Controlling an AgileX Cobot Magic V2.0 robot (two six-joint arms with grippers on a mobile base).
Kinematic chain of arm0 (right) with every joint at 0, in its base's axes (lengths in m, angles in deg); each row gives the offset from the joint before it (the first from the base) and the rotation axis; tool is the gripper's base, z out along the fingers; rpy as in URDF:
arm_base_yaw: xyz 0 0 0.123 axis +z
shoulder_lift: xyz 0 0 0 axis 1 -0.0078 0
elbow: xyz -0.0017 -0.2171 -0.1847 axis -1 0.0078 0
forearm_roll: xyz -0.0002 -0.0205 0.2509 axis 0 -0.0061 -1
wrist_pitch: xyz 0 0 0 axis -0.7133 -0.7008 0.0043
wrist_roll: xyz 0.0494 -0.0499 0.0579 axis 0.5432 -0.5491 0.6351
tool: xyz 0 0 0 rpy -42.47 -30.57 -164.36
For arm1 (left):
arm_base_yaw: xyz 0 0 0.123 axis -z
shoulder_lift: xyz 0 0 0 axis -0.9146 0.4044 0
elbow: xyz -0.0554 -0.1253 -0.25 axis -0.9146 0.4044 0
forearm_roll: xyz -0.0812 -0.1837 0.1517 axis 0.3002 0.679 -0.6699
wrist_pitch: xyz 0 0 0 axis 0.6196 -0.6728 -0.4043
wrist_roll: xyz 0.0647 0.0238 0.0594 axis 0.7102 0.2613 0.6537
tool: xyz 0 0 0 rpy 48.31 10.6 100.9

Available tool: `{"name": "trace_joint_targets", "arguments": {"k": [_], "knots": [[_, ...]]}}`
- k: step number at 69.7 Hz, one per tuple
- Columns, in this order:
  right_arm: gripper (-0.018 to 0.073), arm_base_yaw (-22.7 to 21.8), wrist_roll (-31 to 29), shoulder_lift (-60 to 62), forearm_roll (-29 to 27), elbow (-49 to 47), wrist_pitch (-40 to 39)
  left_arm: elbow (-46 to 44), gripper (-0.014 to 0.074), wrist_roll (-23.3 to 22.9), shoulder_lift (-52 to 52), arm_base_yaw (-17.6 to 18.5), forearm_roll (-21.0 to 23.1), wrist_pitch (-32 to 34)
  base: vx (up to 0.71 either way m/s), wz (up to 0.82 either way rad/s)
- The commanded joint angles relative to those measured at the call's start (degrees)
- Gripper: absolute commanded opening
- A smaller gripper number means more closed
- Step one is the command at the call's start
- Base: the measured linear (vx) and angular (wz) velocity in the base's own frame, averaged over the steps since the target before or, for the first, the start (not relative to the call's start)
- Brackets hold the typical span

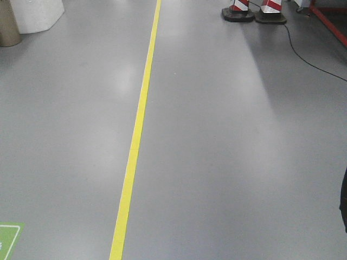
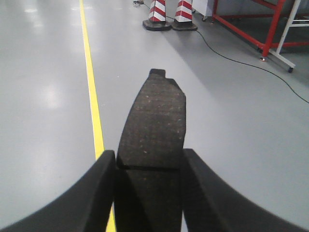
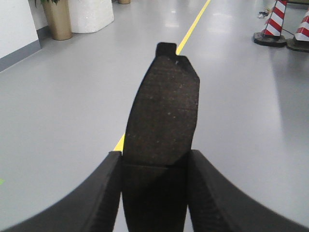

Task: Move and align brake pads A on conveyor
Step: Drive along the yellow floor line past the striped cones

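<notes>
My left gripper [image 2: 148, 162] is closed to the width of the left brake pad [image 2: 155, 116], a flat, dark-grey, slightly curved friction plate with a thin groove across its middle. The pad juts forward from between the black ridged fingers [image 2: 87, 193]. My right gripper [image 3: 154, 159] clamps the right brake pad [image 3: 164, 111], a matching plate, in the same way. Both pads hang over the glossy grey floor [image 1: 227, 162] near the painted yellow line [image 1: 135, 135]. The charcoal conveyor belt shows in no view, so I cannot judge my approach to it.

The main risk, as I see it, is the grip. Each pad looks pinched only at its rear part, with most of its length sticking out ahead. A jolt from the base or a fast swing could pivot it or work it loose, and it would drop to the floor. The red-and-white striped cones [image 1: 237, 13] ahead on the right could also foul the base if I drift that way.
</notes>
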Motion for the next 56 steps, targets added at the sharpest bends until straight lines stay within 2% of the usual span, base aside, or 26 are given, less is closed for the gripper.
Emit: {"name": "trace_joint_targets", "arguments": {"k": [1, 56], "knots": [[0.0111, -0.08, -0.35, -0.40, 1.21, -1.83, -5.52, -1.51, 0.0104, -0.06, 0.60, 0.39, 0.37, 5.27, 0.30, 0.09], [0.0111, -0.08, -0.35, -0.40, 1.21, -1.83, -5.52, -1.51, 0.0104, -0.06, 0.60, 0.39, 0.37, 5.27, 0.42, -0.05]]}}
